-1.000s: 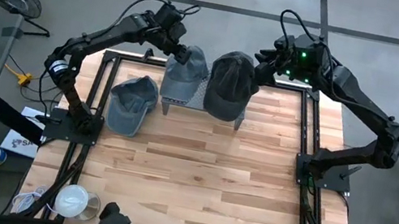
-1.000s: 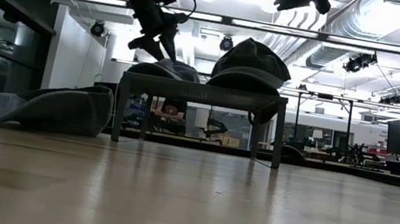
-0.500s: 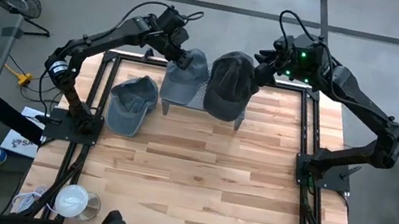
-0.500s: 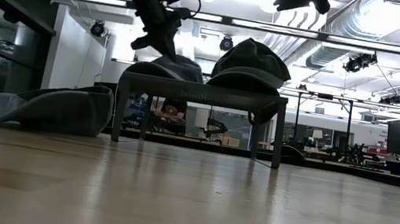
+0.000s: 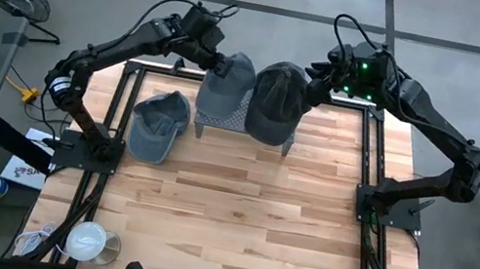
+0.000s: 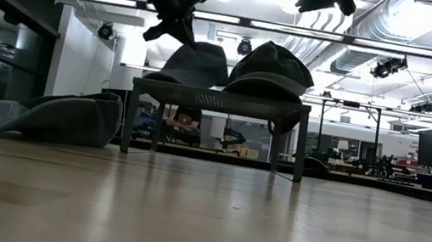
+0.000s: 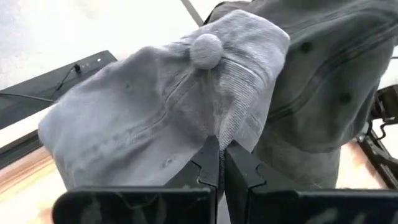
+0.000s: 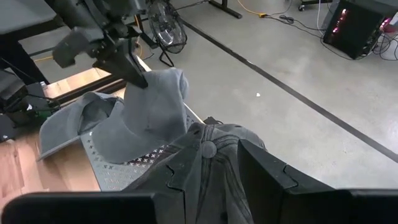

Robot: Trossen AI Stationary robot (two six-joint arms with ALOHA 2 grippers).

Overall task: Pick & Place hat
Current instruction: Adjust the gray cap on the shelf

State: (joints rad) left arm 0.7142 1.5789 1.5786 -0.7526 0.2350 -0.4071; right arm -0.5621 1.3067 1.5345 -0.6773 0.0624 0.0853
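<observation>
I had the left claw (image 7: 217, 163) pinched tight on the grey hat's (image 7: 161, 118) crown to pull it up while the hat stayed on the rack (image 5: 221, 127).

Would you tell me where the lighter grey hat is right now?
In the high view the lighter grey hat sits at the table's far edge on the metal stand, pinched by the left gripper, with the darker hat beside it.

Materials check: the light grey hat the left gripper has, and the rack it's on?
Light grey hat: looks like washed cotton twill, matte; stitched panel seams, fabric-covered top button, folds where the left gripper pinches it. Rack: probably grey painted metal; thin flat top perforated with a cross pattern.
</observation>
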